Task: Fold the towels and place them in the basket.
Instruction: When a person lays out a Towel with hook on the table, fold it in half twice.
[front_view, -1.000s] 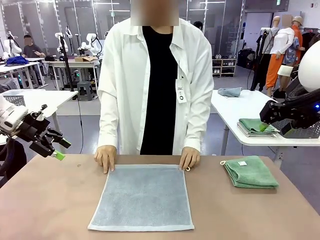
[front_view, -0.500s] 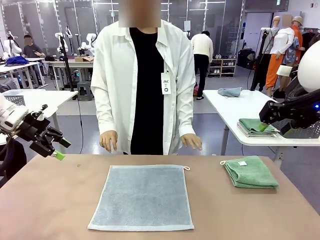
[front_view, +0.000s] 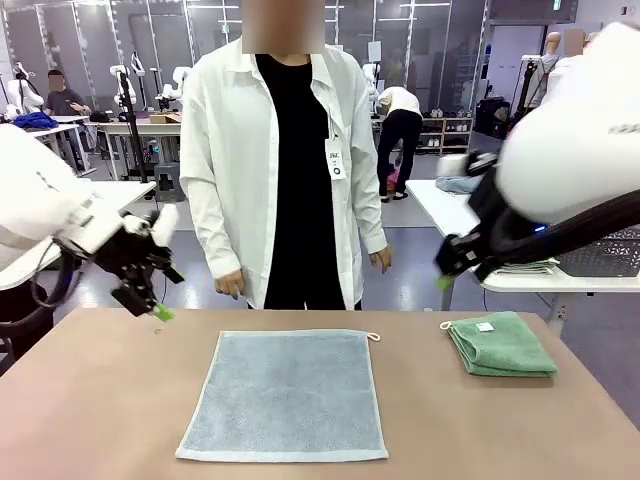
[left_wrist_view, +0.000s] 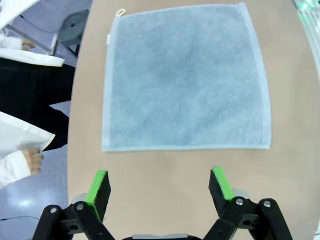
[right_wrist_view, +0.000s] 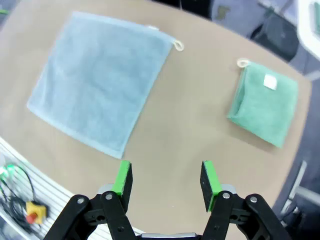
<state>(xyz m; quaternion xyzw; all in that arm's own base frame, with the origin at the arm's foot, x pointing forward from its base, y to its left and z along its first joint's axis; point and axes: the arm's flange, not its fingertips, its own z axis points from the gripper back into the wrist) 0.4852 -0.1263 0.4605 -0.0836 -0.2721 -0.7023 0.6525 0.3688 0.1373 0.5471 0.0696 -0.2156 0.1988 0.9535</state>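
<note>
Grey-blue towel (front_view: 285, 393) lies unfolded on the bench (front_view: 100, 400); mint green towel (front_view: 502, 343) sits folded, not yet stowed. My left end effector (left_wrist_view: 160, 182) and right end effector (right_wrist_view: 165, 180) hover spread, empty.

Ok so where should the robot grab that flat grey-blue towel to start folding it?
Probably its two near corners, one each for the left gripper and right gripper, coming down from above on the robot's side. The grey-blue towel lies spread flat on the table with no raised fold, so only the thin hem at an edge gives the fingers something to pinch.
</note>
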